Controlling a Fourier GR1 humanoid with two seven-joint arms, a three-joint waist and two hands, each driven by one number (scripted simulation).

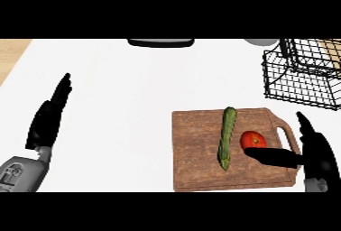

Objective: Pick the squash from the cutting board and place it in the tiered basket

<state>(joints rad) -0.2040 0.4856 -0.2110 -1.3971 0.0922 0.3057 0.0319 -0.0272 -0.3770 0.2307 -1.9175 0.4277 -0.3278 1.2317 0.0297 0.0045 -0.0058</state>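
Note:
A long thin green squash [227, 136] lies lengthwise on the brown wooden cutting board [196, 155], near its middle. Beside it on the board sits a red tomato [252, 140]. My right hand [318, 151] is open at the board's right edge by the handle; its thumb stretches left across the board just below the tomato, short of the squash. The black wire tiered basket [301, 74] stands at the back right. My left hand [48, 117] rests open at the left, fingers pointing up, far from the board.
A dark flat object [161, 43] and a pale rounded item [261, 42] sit at the counter's far edge. A strip of wooden surface [12, 54] shows at the upper left, beyond the white counter [133, 99].

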